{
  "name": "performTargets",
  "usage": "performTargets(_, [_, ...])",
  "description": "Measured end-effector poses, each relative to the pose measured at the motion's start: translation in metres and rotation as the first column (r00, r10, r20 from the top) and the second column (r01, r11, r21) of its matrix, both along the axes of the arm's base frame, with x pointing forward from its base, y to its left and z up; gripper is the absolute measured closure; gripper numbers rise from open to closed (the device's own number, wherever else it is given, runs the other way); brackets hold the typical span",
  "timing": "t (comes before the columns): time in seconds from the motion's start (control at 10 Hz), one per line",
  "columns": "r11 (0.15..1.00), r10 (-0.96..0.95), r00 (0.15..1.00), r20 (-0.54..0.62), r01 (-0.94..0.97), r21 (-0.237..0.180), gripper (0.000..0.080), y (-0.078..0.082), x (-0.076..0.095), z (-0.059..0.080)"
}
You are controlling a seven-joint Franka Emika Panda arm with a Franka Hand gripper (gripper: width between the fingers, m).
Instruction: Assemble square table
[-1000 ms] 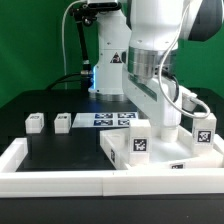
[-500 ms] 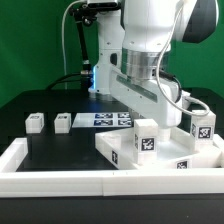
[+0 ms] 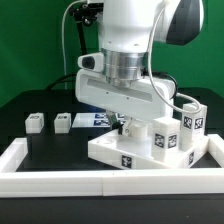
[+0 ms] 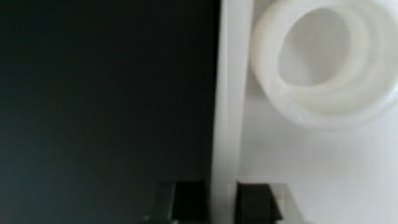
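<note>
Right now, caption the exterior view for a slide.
Gripper clamps the table top; two legs upright on it, two loose legs beside.

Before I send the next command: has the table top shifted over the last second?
Yes. The table top has slid toward the exterior view's left. Its corner is now closer to the nearer loose leg, which has not moved.

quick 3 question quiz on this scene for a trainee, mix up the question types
1. True or false: the end effector is shut on the edge of the table top.
2. How many loose legs stand on the black surface, off the top?
3. Those loose legs sit toward the exterior view's: A) left B) right C) dead centre

Key: 1 true; 2 two; 3 A
</note>
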State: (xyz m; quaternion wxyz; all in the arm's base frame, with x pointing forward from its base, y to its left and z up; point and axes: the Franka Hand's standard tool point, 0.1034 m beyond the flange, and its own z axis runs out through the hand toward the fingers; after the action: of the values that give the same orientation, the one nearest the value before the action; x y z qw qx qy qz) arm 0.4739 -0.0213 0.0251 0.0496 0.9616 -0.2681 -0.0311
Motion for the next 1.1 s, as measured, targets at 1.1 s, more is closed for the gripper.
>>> performTargets(1.1, [0.643, 0.766, 0.64, -0.061, -0.764, 0.049, 0.0736, -0.011, 0.016, 0.002])
